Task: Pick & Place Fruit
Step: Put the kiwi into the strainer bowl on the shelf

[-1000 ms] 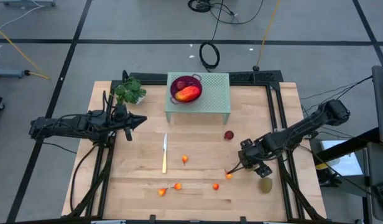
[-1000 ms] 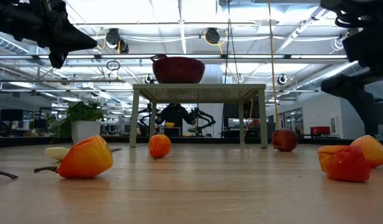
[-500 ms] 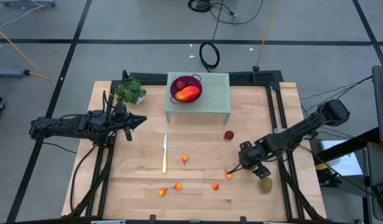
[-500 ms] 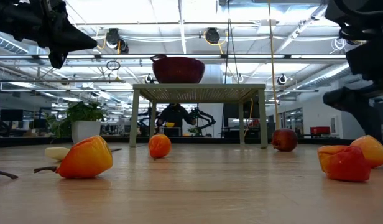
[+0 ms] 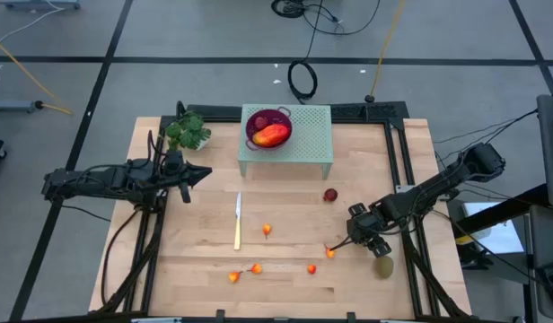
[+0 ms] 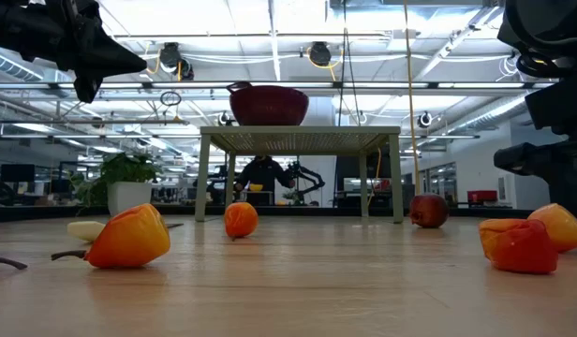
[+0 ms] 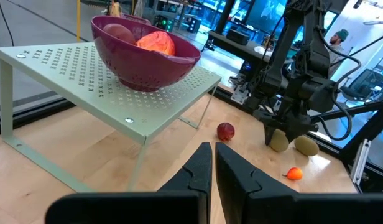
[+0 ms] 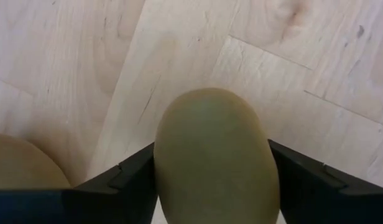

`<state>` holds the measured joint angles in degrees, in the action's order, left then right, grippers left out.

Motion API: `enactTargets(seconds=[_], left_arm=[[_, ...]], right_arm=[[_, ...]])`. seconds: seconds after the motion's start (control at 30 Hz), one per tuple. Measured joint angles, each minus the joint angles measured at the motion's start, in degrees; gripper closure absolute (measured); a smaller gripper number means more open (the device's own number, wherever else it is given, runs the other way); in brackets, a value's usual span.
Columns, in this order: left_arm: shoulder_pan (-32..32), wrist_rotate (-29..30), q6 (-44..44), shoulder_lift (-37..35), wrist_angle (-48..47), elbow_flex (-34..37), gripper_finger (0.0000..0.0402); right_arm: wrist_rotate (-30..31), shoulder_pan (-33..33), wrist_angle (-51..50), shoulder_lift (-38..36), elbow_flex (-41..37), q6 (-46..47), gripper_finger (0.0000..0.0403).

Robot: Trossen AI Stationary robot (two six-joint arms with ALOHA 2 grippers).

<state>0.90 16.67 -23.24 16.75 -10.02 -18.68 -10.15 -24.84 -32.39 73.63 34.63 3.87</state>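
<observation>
Now your right gripper point(image 8: 211, 186) is bracketing one kiwi point(image 8: 211, 165) between both fingers, closing on its sides, well right of the green rack point(image 5: 299, 148).

a light wooden table point(image 5: 285, 278) is seen on a grey floor. a pale green perforated stand point(image 5: 308, 144) is set at the far middle edge, with a dark red colander bowl point(image 5: 281, 118) placed on its left part. a green leafy plant point(image 5: 188, 132) is positioned at the far left. a yellow-handled knife point(image 5: 238, 221) is laid flat near the middle.
</observation>
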Motion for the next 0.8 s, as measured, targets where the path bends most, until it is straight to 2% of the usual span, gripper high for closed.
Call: enactTargets(seconds=[0.17,0.53,0.8], left_arm=[[-0.01,0.00,-0.08,0.00,0.07,0.00,0.0382],[0.00,-0.01,0.45,0.00,1.02,0.00,0.0382],[0.00,-0.18,1.05,0.00,1.00,0.00,0.0382]], right_arm=[[-0.32,0.00,0.50,-0.23,-0.04,0.04,0.0178],[-0.24,1.86,0.60,-0.92,5.53,2.94,0.0180],[5.54,5.75,1.64,-0.94,12.76,3.06,0.0179]])
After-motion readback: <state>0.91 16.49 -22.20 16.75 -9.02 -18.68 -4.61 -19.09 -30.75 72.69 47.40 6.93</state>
